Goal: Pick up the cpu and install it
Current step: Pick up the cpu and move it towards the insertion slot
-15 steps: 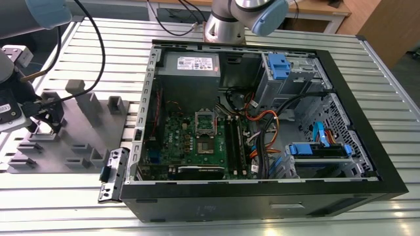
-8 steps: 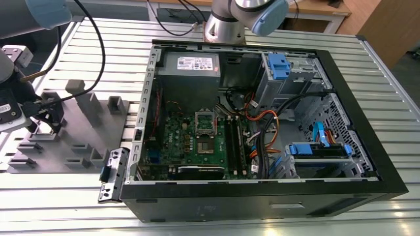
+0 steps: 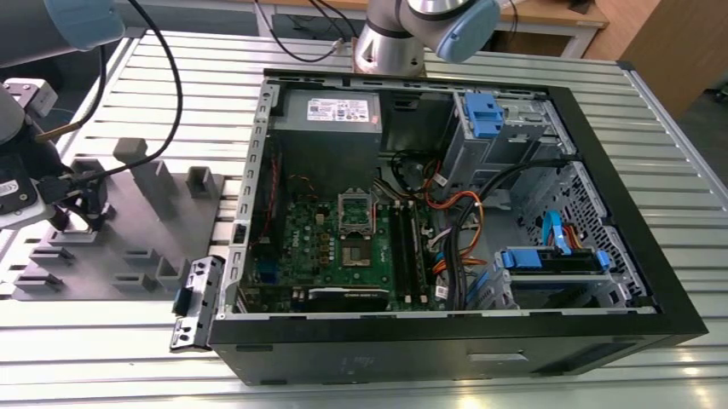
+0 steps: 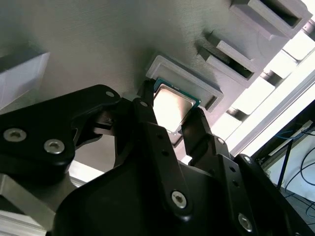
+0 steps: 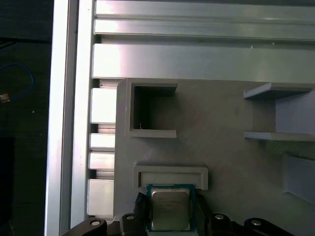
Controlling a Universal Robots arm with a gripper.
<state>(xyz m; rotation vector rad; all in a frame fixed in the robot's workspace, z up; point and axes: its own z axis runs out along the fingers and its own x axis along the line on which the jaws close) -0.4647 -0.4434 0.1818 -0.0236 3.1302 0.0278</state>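
Silver-topped, the cpu (image 4: 171, 104) lies in its nest on the tray (image 5: 221, 123), at the exterior view's left. Our gripper (image 4: 173, 115) straddles it, fingers (image 4: 197, 125) closed against two opposite edges, we judge, so the flat chip can lift level.

Slatted aluminium table (image 3: 637, 102), grey tray of blocks (image 3: 170, 223) lying flat at the exterior view's left, open black computer case (image 3: 455, 345) just beside it

oblique exterior, wrist views near tray (image 5: 221, 113)
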